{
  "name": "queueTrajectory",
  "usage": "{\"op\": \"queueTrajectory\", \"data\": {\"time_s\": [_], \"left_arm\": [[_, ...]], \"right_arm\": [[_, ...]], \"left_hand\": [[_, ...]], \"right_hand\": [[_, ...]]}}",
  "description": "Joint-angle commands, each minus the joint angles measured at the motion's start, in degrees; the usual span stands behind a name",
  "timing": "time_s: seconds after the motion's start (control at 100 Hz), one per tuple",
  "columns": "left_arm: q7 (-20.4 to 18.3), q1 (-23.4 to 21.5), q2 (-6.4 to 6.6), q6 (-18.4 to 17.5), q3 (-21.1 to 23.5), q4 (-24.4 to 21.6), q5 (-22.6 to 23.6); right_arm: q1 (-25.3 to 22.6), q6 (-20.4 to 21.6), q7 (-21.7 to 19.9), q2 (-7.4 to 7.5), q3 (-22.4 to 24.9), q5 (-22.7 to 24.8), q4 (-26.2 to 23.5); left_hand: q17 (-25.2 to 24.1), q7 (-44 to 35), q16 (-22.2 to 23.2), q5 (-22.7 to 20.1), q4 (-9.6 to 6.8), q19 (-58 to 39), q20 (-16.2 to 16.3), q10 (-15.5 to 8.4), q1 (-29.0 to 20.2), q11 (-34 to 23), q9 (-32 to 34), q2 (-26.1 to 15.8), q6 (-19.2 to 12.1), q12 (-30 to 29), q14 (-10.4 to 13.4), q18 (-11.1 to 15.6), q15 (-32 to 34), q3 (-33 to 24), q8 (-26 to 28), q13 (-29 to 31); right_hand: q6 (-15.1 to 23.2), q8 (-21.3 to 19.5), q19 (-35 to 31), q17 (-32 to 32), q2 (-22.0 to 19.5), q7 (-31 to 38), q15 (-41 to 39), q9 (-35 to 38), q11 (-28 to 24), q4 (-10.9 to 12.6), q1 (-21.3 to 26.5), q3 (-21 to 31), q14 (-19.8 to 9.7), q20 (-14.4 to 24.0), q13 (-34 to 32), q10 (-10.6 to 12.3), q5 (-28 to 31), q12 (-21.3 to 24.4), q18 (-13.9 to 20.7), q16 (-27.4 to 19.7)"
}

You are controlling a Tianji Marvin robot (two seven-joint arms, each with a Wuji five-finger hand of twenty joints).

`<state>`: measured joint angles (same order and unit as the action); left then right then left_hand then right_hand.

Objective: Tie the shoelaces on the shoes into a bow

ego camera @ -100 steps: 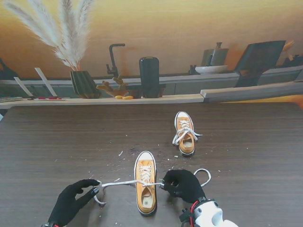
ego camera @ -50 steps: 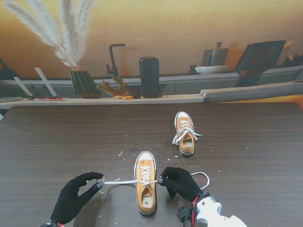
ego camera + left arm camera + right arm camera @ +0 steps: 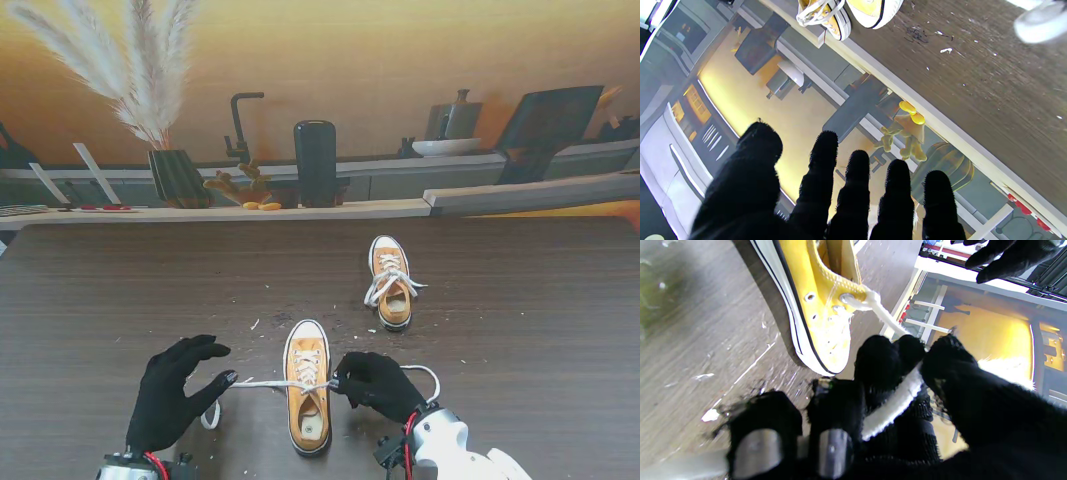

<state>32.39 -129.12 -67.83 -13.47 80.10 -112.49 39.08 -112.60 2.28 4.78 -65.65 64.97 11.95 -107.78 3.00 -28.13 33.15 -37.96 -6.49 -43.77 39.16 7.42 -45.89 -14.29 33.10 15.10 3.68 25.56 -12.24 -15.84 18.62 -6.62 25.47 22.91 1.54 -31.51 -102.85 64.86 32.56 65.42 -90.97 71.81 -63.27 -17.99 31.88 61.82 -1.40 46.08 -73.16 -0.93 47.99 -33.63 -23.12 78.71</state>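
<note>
Clearly the right robot hand (image 3: 893, 400) was clamped on a lace (image 3: 888, 410): the wrist view showed the white lace pinched between the thumb and two fingertips (image 3: 887, 356), running taut to the top eyelet of the near shoe (image 3: 820, 300). Held that way, just right of the shoe, the lace stayed under tension and off the worktop (image 3: 520, 300), probably so that it could be crossed or looped. Behind the hand the slack end curved away in an arc.

The left robot hand (image 3: 178, 392) stood on the other side with its fingers spread apart. The other lace (image 3: 262, 382) stretched from the shoe to its thumb tip, but whether it was pinched or merely resting there could not be told; its own wrist view showed only open fingers.

No bow showed yet on the near shoe, which sat between the hands, toe away from the robot. A second shoe (image 3: 390, 283) lay farther off to the right, its laces tied in a bow.
</note>
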Motion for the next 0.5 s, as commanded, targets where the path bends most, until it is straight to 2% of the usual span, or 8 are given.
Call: {"op": "queueTrajectory", "data": {"time_s": [0.0,0.12,0.29,0.49], "left_arm": [[-2.5,1.2,0.29,1.5,-0.3,-0.3,1.0],[-8.0,3.1,1.27,4.7,-1.4,-0.4,1.5],[-13.0,5.6,2.68,12.5,-4.0,-0.6,6.3],[-17.3,9.1,3.79,20.1,-8.2,0.1,10.6]], "right_arm": [[0.1,-0.3,-1.2,0.35,0.1,0.0,-0.5],[0.0,-1.1,-2.0,0.56,0.2,0.2,-1.0],[0.0,-1.6,-2.7,0.71,0.4,0.2,-1.4],[0.0,-1.9,-3.4,0.86,0.7,0.3,-1.8]], "left_hand": [[-0.7,1.6,-1.1,-0.4,-0.34,1.0,0.7,-1.9,0.9,0.1,0.0,0.5,-4.7,-0.9,1.0,1.7,-1.4,-1.0,-0.6,-1.2],[-1.2,6.1,-1.5,1.5,0.18,2.1,0.6,-1.9,1.8,1.0,-1.6,0.9,-3.8,-1.4,1.3,2.2,-2.4,-0.3,-3.7,-2.3],[-1.2,10.1,-1.8,3.1,0.03,3.5,0.5,-2.3,2.1,1.9,-3.2,3.9,-2.2,-1.7,2.0,3.0,-3.5,0.6,-5.7,-2.7],[-0.2,10.1,-1.3,1.1,-0.42,3.1,0.9,-2.2,2.0,1.5,-2.8,5.6,-1.9,-1.4,2.3,3.5,-3.1,0.3,-5.7,-2.3]], "right_hand": [[3.3,1.1,-8.8,2.2,-0.7,1.5,-2.8,-0.2,0.4,1.4,0.1,-1.5,-9.2,0.6,-2.1,-3.9,-0.7,-0.2,1.5,1.5],[3.3,1.2,-8.8,2.2,-0.9,1.4,-2.7,-0.2,0.5,1.4,-0.1,-1.7,-9.2,0.6,-2.1,-4.0,-0.8,-0.2,1.5,1.6],[3.3,1.2,-8.8,2.2,-1.1,1.4,-2.7,-0.2,0.7,1.5,0.0,-1.9,-9.2,0.5,-2.1,-4.1,-0.8,-0.2,1.5,1.7],[3.5,1.3,-8.8,2.2,-1.3,1.3,-2.7,-0.3,0.9,1.5,0.0,-2.2,-9.2,0.5,-2.1,-4.0,-0.8,-0.3,1.5,1.8]]}}
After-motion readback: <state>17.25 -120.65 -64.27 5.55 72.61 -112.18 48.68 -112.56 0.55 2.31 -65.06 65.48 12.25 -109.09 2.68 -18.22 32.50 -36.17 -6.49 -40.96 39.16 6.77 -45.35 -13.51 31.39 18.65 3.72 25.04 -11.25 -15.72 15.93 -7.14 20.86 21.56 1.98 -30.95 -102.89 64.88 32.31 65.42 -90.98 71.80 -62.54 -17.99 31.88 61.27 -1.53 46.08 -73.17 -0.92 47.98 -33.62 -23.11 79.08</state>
